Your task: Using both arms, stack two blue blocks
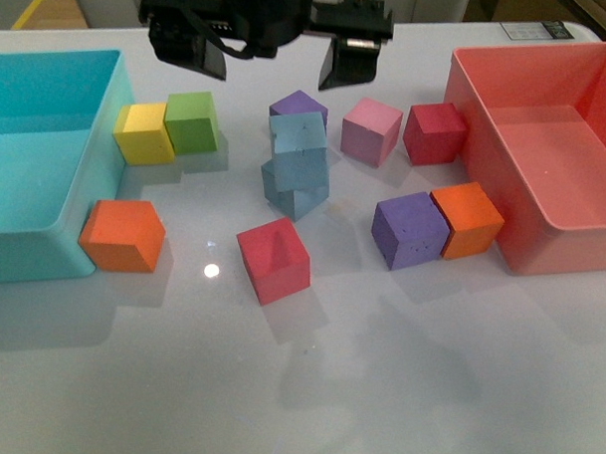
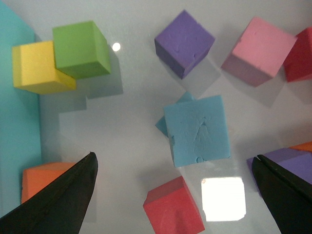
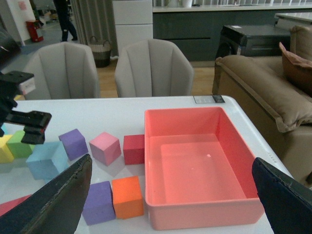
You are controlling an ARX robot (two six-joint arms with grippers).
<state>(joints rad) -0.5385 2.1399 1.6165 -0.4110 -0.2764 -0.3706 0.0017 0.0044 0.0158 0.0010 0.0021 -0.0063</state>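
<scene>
Two blue blocks stand stacked mid-table: the upper blue block point(image 1: 298, 137) sits twisted on the lower blue block point(image 1: 297, 190). Seen from above in the left wrist view, the upper block point(image 2: 197, 129) covers the lower one, of which only a corner point(image 2: 163, 125) peeks out. My left gripper point(image 2: 174, 158) hangs open high above the stack, with nothing between its black fingers point(image 2: 63, 200). The right gripper point(image 3: 171, 161) is open too, facing the coral bin and holding nothing. Only the left arm shows as black bulk at the far edge.
A turquoise bin point(image 1: 45, 251) stands at the left and a coral bin point(image 1: 543, 256) at the right. Around the stack lie loose cubes: yellow point(image 1: 143, 133), green point(image 1: 191, 122), orange point(image 1: 122, 234), red point(image 1: 273, 259), purple point(image 1: 410, 230), pink point(image 1: 370, 131).
</scene>
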